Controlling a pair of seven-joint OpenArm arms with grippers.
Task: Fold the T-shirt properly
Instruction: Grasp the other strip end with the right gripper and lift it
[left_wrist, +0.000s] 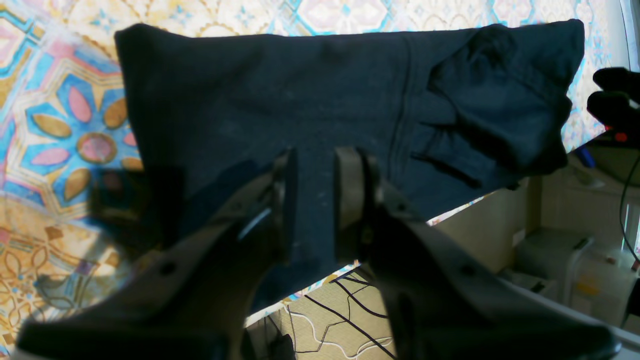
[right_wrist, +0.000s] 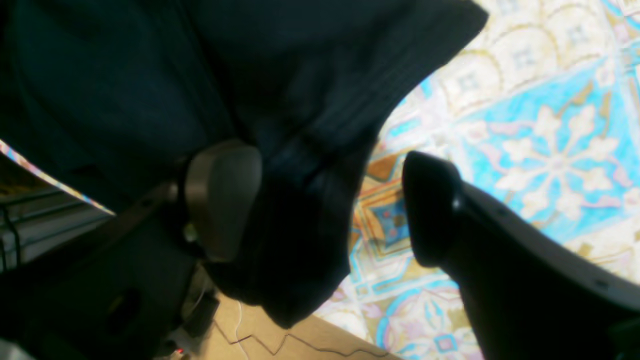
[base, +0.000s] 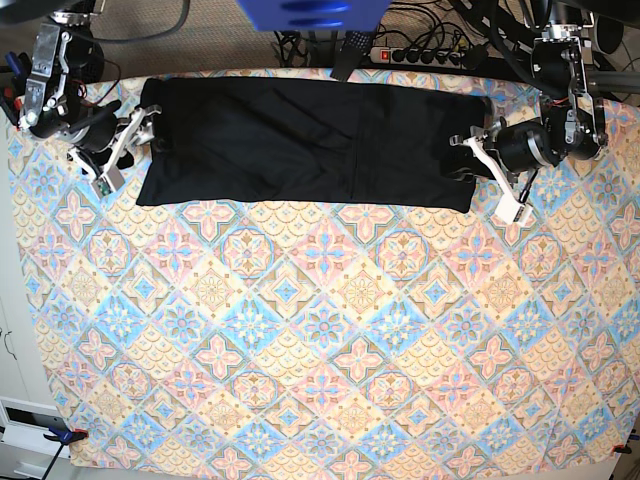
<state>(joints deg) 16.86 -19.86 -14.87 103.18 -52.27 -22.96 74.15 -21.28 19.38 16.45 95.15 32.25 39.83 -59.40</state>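
The left gripper (left_wrist: 316, 200) has its jaws drawn narrow over the T-shirt (left_wrist: 310, 105), with black fabric below them; they do not pinch it. The right gripper (right_wrist: 330, 205) stands wide, one pad above a bunched fold of cloth. One garment lies along the far edge of the patterned tablecloth (base: 320, 340) (plain black, folded into a long flat band). Two grippers, one at each end.

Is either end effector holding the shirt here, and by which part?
The left end effector hovers above the T-shirt, not gripping it. The right end effector is open, holding nothing.
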